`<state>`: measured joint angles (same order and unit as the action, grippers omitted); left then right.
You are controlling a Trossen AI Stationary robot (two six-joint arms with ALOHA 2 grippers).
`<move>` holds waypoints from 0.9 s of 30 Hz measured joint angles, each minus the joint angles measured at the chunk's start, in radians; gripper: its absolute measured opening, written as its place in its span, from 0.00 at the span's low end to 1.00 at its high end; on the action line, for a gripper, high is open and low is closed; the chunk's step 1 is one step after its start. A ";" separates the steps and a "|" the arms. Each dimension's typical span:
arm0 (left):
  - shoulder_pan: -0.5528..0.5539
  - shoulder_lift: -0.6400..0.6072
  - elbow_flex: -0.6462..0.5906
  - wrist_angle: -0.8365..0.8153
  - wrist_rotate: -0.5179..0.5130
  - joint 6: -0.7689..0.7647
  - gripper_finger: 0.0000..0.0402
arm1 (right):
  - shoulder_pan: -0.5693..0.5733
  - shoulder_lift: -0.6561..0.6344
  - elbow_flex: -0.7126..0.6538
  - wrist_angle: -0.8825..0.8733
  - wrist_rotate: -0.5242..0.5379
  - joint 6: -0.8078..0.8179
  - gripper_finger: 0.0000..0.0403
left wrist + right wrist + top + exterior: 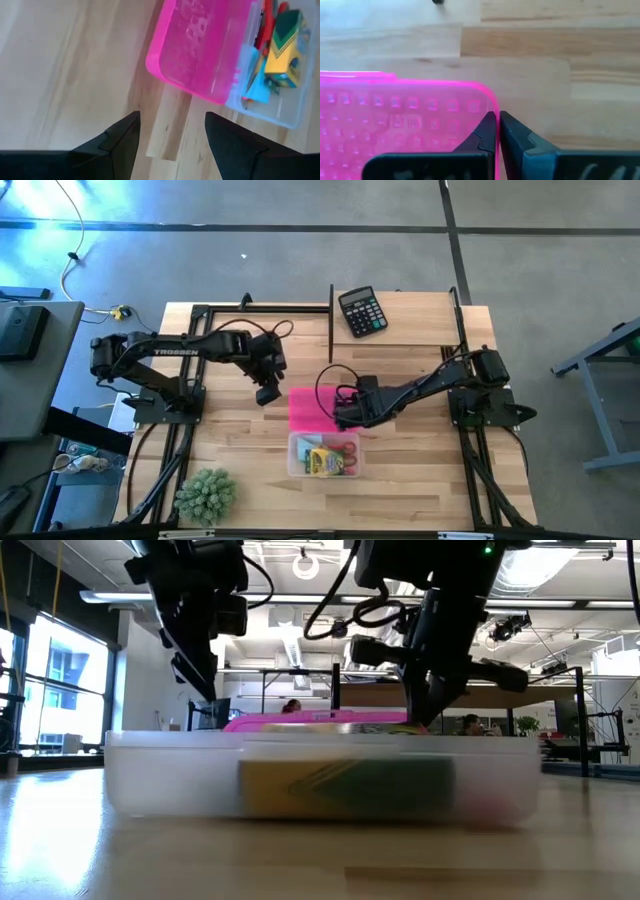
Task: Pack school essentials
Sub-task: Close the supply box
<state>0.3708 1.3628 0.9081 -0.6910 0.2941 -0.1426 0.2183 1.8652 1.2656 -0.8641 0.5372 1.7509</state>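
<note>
Pink lid [310, 409] was clamped at its edge by the right gripper [498, 131], just beside the clear box [296, 464] on the desk [420, 480]. Crayon box [286, 41] and red-handled scissors [345, 450] were seen inside that box. Left gripper [172, 132] was held above bare desk near the lid, fingers apart, nothing held.

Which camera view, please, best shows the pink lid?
The left wrist view: the pink lid shows large, though cut off at the top. The right wrist view shows only its gripped corner, the high view hides part behind the right gripper, the low view only its edge.
</note>
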 joint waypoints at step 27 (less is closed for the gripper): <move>0.157 0.028 0.001 0.158 -0.007 0.102 0.53 | 0.077 0.000 0.003 0.018 0.293 -0.077 0.00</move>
<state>0.5280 1.3911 0.9092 -0.5331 0.2871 -0.0402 0.2958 1.8652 1.2686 -0.8463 0.8305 1.6743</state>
